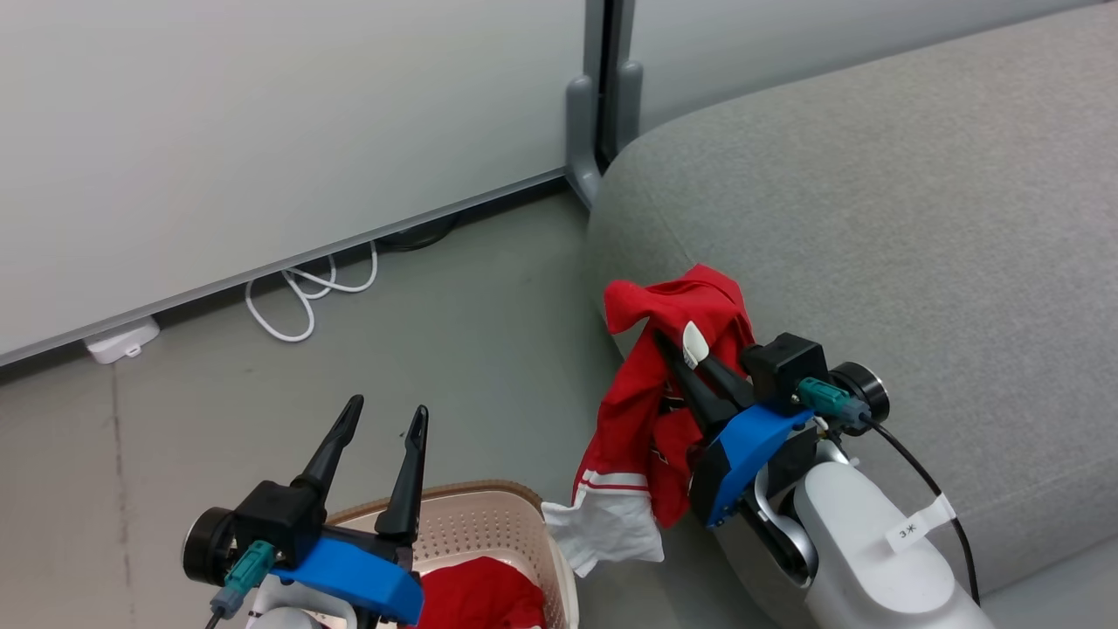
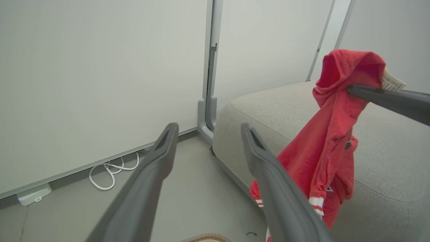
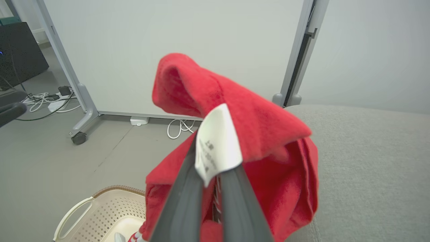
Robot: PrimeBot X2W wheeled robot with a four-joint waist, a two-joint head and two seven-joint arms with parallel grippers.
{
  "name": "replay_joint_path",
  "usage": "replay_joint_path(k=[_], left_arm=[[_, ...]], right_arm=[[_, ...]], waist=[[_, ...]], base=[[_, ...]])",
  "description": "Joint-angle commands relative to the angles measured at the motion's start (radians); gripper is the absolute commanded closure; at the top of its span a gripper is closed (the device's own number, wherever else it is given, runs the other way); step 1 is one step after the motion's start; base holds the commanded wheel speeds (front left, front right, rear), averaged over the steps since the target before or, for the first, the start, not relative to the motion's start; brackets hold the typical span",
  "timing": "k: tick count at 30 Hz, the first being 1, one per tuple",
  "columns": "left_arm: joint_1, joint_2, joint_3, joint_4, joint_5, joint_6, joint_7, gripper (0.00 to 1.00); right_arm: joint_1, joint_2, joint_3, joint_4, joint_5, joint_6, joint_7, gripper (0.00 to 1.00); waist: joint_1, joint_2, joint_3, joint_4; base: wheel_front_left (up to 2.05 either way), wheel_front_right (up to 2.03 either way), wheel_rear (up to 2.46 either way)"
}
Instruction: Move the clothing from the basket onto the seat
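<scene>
clothing (image 1: 629, 411) pinched in R fingers (image 3: 181, 208), hanging by seat (image 1: 917, 218) edge | L fingers (image 1: 330, 447) wide, empty

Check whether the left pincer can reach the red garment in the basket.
Probably yes: the left pincer is open above the basket, nothing covers the red garment inside, and the right pincer holds another garment aside.

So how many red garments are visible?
2: one soft red white-striped garment hangs from the right hand by the grey fabric sofa; another lies in the cream perforated basket. More may hide beneath.
</scene>
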Motion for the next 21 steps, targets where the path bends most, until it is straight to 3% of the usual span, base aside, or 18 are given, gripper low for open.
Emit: replay_joint_path(k=[1,11,21], left_arm=[[-0.015,-0.002,0.006,0.006,0.008,-0.007,-0.002,0.00],[-0.008,-0.016,0.029,0.017,0.036,-0.029,-0.002,0.00],[0.003,-0.028,0.030,0.025,0.056,-0.046,-0.002,0.00]], right_arm=[[0.008,-0.001,-0.004,-0.008,-0.005,0.000,-0.003,1.00],[0.026,-0.001,-0.017,-0.018,-0.021,0.000,-0.013,1.00],[0.055,-0.001,-0.040,-0.031,-0.029,0.000,-0.013,1.00]], waist=[[-0.0001,0.0000,0.014,-0.041],[-0.0001,0.0000,0.024,-0.159],[-0.0001,0.0000,0.020,-0.192]], base=[[0.00,0.00,0.00],[0.00,0.00,0.00],[0.00,0.00,0.00]])
